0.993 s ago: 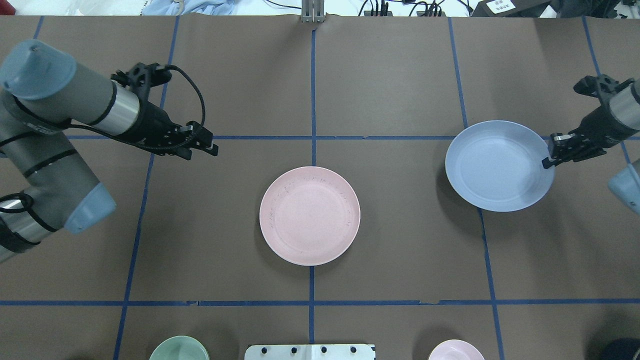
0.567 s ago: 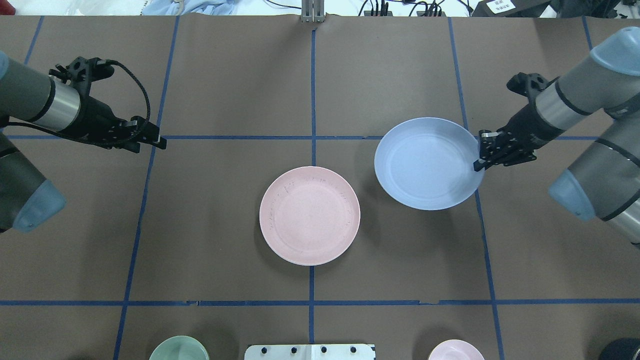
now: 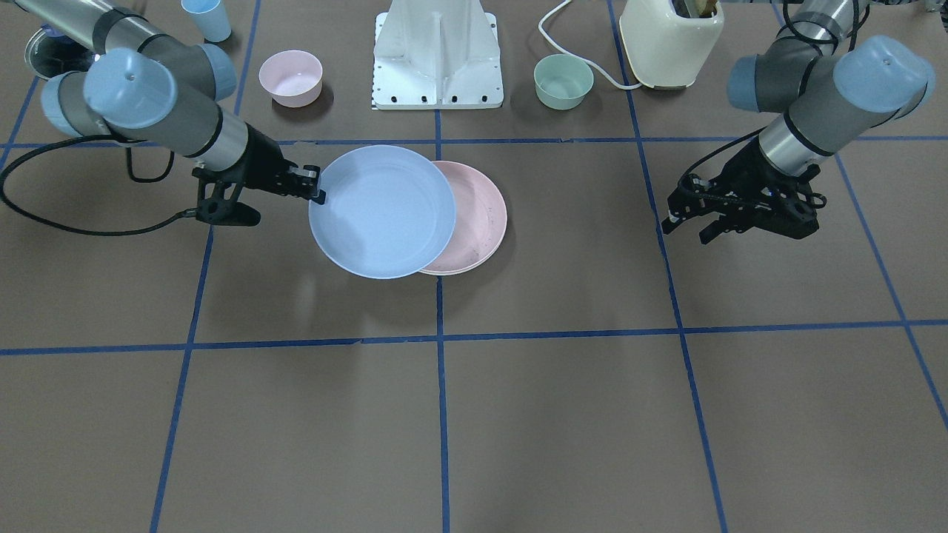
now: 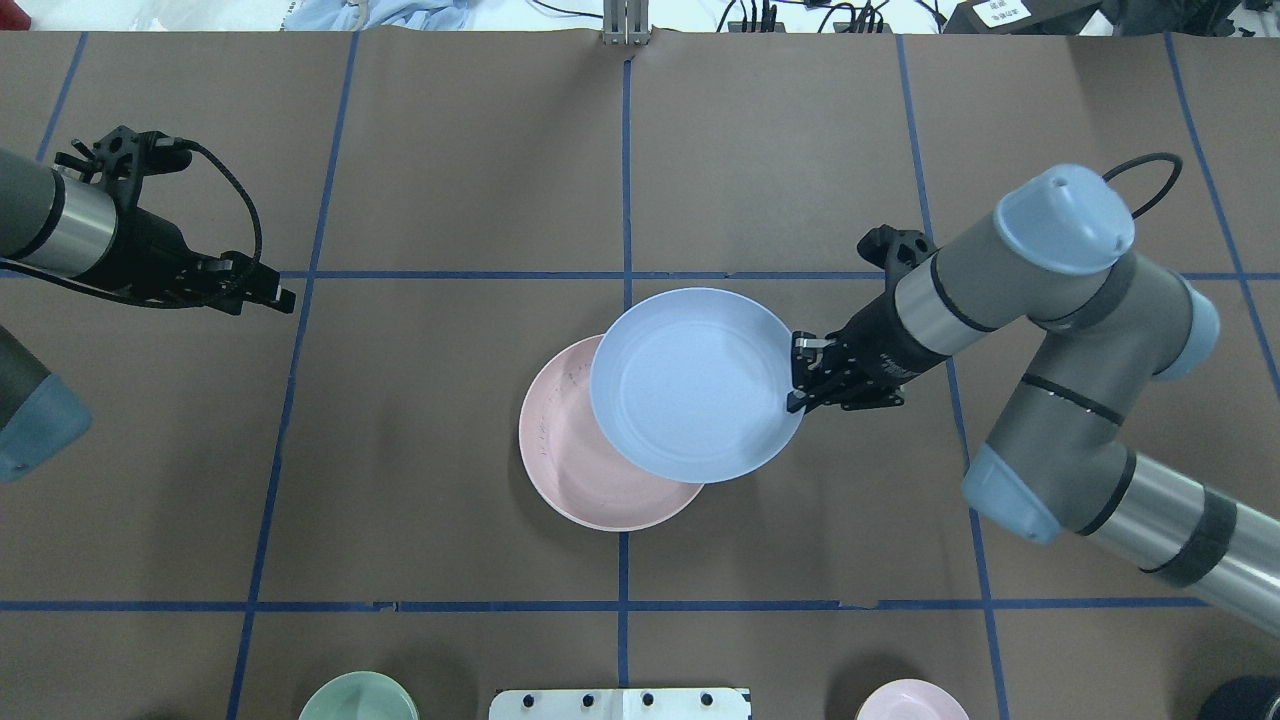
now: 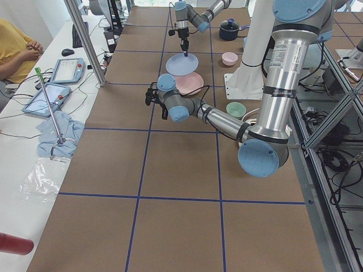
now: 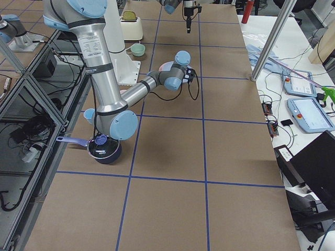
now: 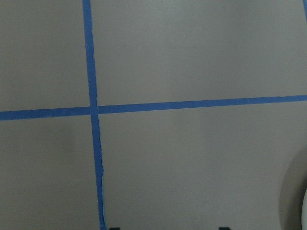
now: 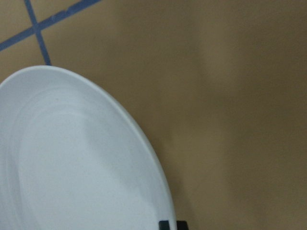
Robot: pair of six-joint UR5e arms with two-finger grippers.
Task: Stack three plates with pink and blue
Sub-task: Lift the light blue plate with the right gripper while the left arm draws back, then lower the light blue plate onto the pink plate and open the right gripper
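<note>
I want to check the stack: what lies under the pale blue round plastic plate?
The pale pink round plastic plate, partly overlapped. Much of it is hidden. The right gripper holds the blue plate by its rim.

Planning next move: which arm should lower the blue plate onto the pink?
Right. The right gripper holds the blue plate by its rim, partly over the pink plate; the left gripper sits far away.
</note>
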